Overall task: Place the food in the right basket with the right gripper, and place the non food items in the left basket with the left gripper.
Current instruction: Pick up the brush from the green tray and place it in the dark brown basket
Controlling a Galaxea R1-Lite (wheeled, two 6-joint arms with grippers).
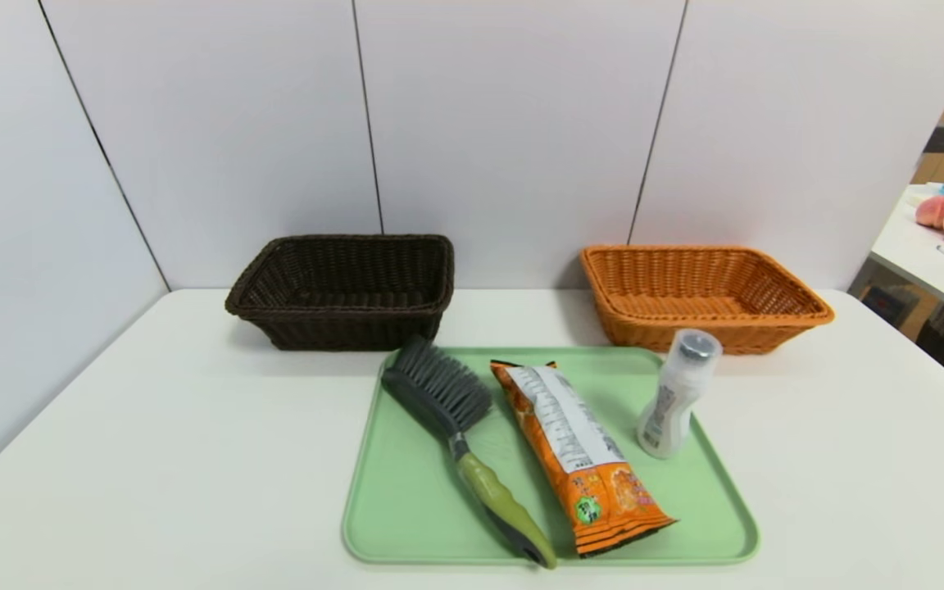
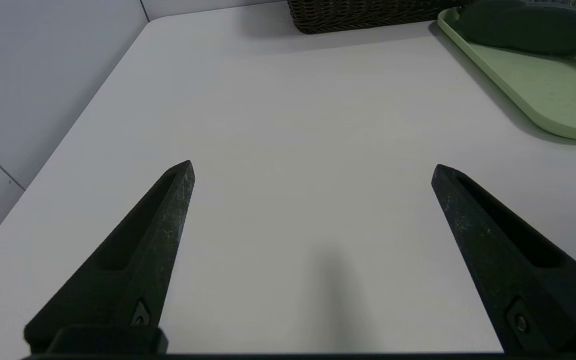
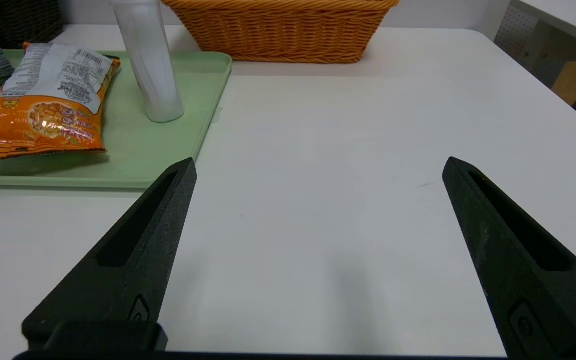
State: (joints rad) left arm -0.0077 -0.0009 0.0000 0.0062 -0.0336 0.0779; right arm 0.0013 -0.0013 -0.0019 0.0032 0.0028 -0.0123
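both tools, left tool (image 2: pixel 313 167) and right tool (image 3: pixel 318 165), hang spread wide and empty over bare desk (image 1: pixel 152 459), ready to start. scrub brush (image 1: pixel 447 401), orange snack packet (image 1: pixel 578 451) and upright white bottle (image 1: pixel 673 401) wait on the green tray (image 1: pixel 406 500); dark brown basket (image 1: pixel 341 287) and orange basket (image 1: pixel 701 295) sit behind, both empty.

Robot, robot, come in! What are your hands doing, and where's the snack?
Left gripper, right gripper open, empty, over bare table. Snack packet, brush, bottle on green tray. Baskets empty. Nothing blocking.
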